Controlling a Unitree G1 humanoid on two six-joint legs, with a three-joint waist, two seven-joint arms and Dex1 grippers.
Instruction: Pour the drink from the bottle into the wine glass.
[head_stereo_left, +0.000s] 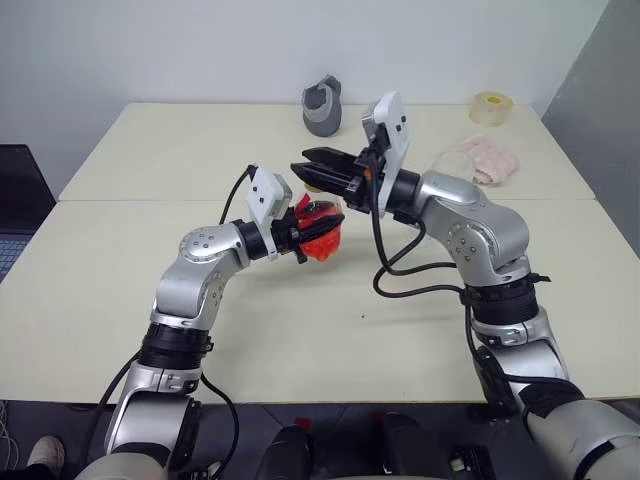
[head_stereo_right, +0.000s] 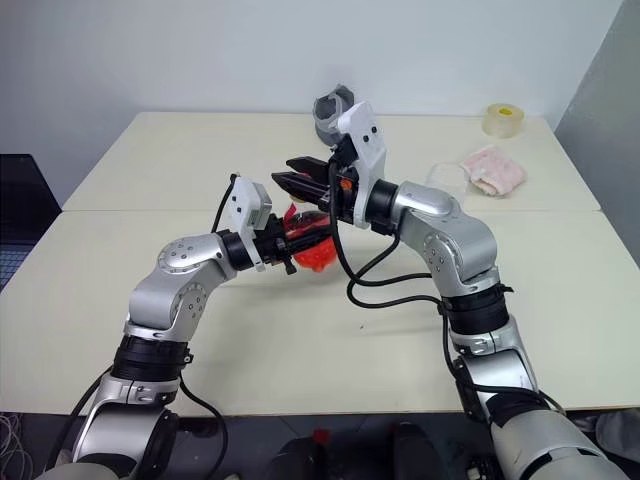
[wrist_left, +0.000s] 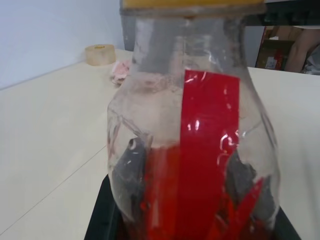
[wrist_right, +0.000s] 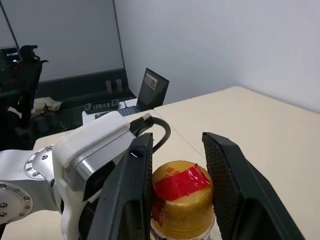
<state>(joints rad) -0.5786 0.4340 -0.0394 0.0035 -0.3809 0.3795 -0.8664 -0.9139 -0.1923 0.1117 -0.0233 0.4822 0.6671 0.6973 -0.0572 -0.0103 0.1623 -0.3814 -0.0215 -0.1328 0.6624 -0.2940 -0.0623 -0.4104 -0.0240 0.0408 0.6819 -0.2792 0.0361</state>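
Clear, red-labelled bottle (wrist_left: 192, 145), yellow-orange cap (wrist_right: 182, 197)

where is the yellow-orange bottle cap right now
In the right wrist view the yellow-orange bottle cap sits between the right claw fingers, atop the clear plastic bottle held by the left claw.

Bottle (head_stereo_left: 322, 230) mid-table (head_stereo_left: 150, 290), btwn both arms; jug (head_stereo_left: 322, 105) behind it, tape roll (head_stereo_left: 491, 107) far right, cloth (head_stereo_left: 487, 158) nearer.

Cream table (head_stereo_left: 150, 300) against a pale wall (head_stereo_left: 200, 40) — laptop (wrist_right: 150, 90) beyond.
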